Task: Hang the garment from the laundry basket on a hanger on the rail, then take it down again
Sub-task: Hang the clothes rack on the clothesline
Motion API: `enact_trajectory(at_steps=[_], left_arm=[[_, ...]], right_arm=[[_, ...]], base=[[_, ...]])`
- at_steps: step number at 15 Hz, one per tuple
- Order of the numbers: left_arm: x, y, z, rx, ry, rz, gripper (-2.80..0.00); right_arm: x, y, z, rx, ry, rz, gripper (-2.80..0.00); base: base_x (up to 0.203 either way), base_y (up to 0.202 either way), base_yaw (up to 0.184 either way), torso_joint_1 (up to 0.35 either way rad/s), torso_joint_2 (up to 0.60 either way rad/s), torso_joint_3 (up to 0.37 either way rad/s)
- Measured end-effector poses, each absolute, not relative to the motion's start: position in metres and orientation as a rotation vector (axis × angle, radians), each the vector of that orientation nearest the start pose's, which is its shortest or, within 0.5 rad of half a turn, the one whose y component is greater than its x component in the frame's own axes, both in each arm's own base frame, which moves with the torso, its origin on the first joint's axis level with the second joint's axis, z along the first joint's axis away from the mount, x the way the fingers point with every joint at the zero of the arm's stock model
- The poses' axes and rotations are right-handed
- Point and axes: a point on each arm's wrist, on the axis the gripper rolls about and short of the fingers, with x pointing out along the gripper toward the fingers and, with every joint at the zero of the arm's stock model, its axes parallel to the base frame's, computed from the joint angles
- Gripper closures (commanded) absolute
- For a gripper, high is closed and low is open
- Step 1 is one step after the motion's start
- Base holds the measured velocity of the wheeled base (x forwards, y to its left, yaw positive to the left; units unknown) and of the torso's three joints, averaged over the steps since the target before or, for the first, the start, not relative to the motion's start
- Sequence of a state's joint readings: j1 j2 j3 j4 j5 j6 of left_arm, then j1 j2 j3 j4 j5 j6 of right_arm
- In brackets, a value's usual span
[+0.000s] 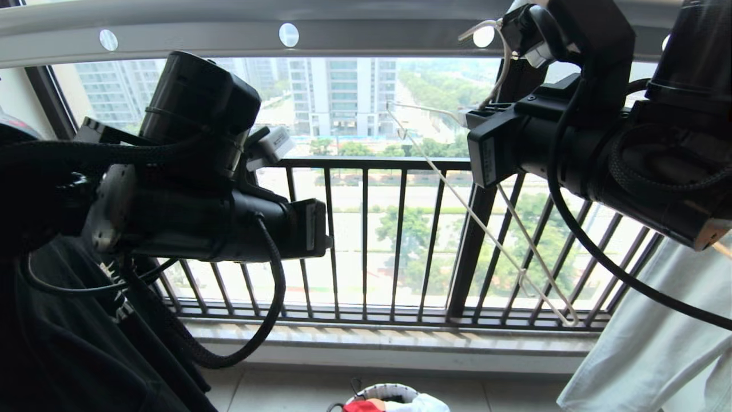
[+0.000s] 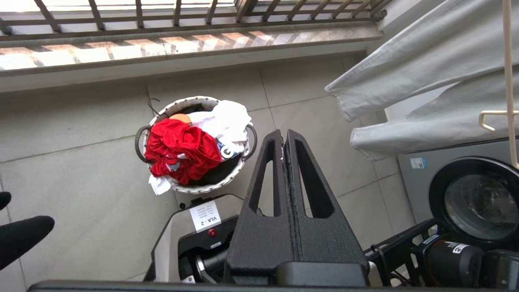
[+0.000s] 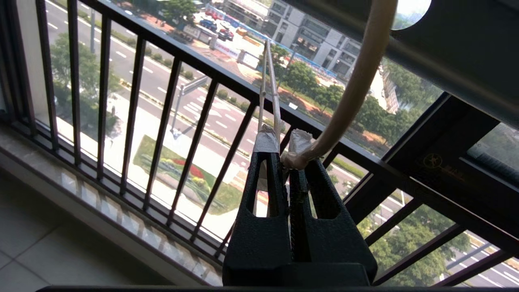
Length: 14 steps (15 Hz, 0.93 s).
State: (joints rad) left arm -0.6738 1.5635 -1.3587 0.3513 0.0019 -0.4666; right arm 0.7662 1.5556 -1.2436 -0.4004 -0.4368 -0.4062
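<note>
A high-rise home laundry balcony: washing machine (image 2: 474, 202) beside the barred railing (image 1: 366, 240), rail (image 1: 229, 28) overhead, laundry basket (image 2: 194, 142) on tiles below.

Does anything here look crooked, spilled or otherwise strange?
Yes. The hanger is tipped steeply instead of hanging level, because the right gripper, its fingers shut, clamps it by the neck just below the rail. The garment lies crumpled in the laundry basket, with white cloth spilling over the rim.
</note>
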Motion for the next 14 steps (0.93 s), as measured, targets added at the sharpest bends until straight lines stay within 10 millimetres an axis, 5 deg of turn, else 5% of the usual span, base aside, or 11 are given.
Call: enact_trajectory(at_steps=[14], left_arm=[[0.190,-0.152,0.310,-0.264,0.585,-0.544,0.00]], right_arm=[[0.206,0.179,0.329,-0.352,-0.127,0.212,0.00]], base=[[0.000,0.000,0.000,0.000,0.00,0.000]])
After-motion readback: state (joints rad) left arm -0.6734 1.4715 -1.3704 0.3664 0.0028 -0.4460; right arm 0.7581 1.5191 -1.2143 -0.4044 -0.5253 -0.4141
